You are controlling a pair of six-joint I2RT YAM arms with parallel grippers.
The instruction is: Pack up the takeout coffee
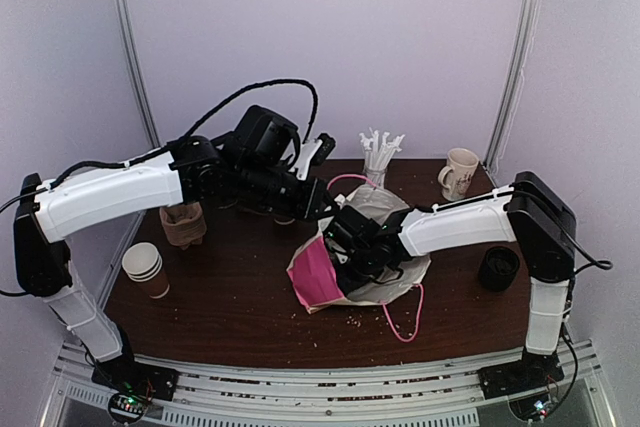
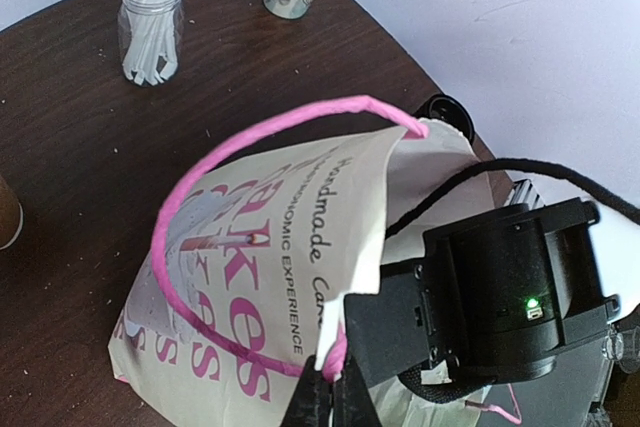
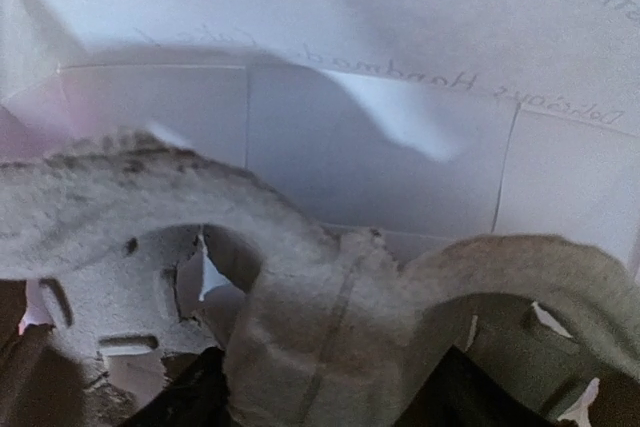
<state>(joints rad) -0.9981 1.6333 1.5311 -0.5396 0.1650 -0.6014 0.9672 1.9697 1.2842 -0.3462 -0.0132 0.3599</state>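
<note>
Pinching the rim of the paper bag [image 2: 250, 277] beside its pink handle [image 2: 160, 247], the left gripper [image 2: 328, 399] has its fingers pressed together on the paper. It holds that edge up at the bag's 11 o'clock.

The bag lies tilted at the middle of the table [image 1: 230, 317], its mouth toward 4 o'clock. A second pink loop trails on the wood at its 5 o'clock.

The right gripper [image 3: 330, 397] is inside the bag, reached in from 3 o'clock. Its fingers are spread, one on either side of the middle ridge of a grey pulp carrier [image 3: 120, 207]. The carrier sits against the bag's white inner wall.

Takeout coffee: no lidded cup can be made out in any view, so I cannot tell where it is. The arms and the bag's walls hide much of the middle. A brown sliver of a cup shows at the 9 o'clock edge of the left wrist view, too cut off to identify.

Around the bag:
- A stack of lidless cups [image 1: 145, 269] stands at 9 o'clock, well apart.
- A black stack of lids [image 1: 498, 268] stands at 3 o'clock.
- A jar of white sticks [image 1: 378, 159] stands at 12 o'clock.
- A mug [image 1: 459, 173] stands at 1 o'clock.
</note>
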